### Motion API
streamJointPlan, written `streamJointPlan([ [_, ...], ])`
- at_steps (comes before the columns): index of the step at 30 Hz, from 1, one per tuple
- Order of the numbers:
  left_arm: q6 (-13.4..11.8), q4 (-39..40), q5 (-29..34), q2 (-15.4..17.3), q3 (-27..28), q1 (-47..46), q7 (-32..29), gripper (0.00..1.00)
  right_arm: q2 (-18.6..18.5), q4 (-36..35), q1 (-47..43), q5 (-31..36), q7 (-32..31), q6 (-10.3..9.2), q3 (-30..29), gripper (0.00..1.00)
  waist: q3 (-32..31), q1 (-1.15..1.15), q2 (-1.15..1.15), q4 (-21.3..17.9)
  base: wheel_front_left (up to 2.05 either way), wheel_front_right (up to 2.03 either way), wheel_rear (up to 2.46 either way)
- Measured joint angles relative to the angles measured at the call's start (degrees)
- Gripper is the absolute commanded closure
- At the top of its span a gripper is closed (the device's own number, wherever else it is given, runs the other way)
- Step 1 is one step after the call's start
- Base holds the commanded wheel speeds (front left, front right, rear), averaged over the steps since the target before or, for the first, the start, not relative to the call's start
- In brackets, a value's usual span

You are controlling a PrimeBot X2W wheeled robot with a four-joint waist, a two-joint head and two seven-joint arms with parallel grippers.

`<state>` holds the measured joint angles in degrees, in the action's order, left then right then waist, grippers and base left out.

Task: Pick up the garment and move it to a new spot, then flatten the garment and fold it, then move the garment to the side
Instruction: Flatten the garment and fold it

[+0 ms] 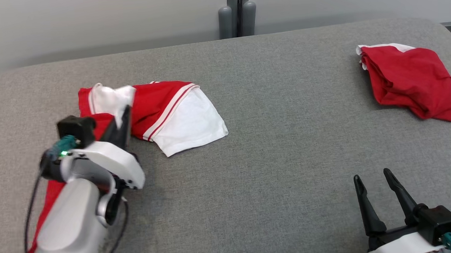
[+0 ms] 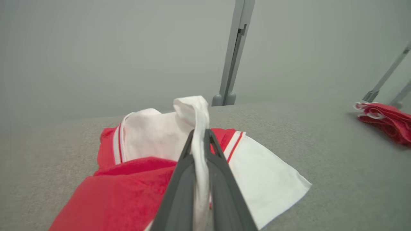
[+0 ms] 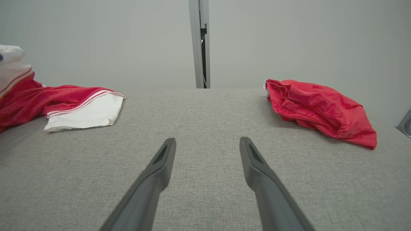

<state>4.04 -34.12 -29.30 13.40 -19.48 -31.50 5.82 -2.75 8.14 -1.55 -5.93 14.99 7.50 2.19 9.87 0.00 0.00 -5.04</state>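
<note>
The left gripper [image 2: 200, 132] pinches shut on a white fold of the crumpled red-and-white garment [image 1: 171, 113] at the left of the worktop [image 1: 273, 170], right gripper [image 1: 372, 174] wide open and empty; flattening, folding, setting aside seemingly remain.

We see soft, even, fairly bright light, with no glare on the grey cloth surface [image 1: 272, 158]. Faint shadows hug the edges of the red and white garment [image 1: 164, 110] and the red garment [image 1: 410, 80]. In the head view, the left gripper [image 1: 123, 114] and its wrist are smeared with blur. In the left wrist view, the grey post [image 2: 232, 54] slants, and the fingers [image 2: 179, 199] look soft near the bottom edge.
</note>
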Motion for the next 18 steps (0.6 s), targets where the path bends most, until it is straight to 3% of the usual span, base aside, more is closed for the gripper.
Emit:
streamJointPlan([
  [7, 1.4, 5.0, 2.5, -6.4, -8.7, 4.1, -0.5, 1.00, 0.0, 0.1, -0.1, -0.7, 0.0, 0.00, 0.3, 0.00, 0.7, 0.00, 0.00, -1.9, 0.00, 0.00, 0.00],
  [18, 2.0, 8.6, 4.5, -10.0, -19.7, 7.3, -1.6, 1.00, 0.0, -0.1, 0.7, -0.9, 0.0, 0.00, 0.3, 0.00, 2.2, 0.00, 0.00, -4.4, 0.00, 0.00, 0.00],
])
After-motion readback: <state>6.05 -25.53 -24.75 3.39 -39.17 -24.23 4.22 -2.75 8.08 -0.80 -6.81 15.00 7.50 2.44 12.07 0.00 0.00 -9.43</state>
